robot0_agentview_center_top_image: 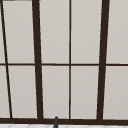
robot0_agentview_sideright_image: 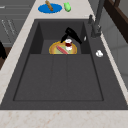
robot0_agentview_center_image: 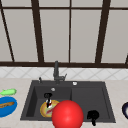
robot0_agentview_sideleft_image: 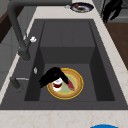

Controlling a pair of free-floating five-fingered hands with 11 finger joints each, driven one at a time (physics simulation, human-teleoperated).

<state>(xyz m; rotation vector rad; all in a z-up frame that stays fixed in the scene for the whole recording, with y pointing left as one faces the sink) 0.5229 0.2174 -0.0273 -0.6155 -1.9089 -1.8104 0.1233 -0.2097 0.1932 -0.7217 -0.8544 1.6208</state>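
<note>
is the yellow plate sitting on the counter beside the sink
No, the yellow plate lies inside the sink, under the left hand.

Flat, even, shadowless light throughout; the dark grey matte sink (robot0_agentview_center_image: 107, 105) reads dim, everything softly blurred, without glare.

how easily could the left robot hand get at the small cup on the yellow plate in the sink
Probably easily: the left robot hand is already down in the sink basin right at the small cup on the yellow plate, its fingers apparently curled round it. Nothing stands between them.
</note>
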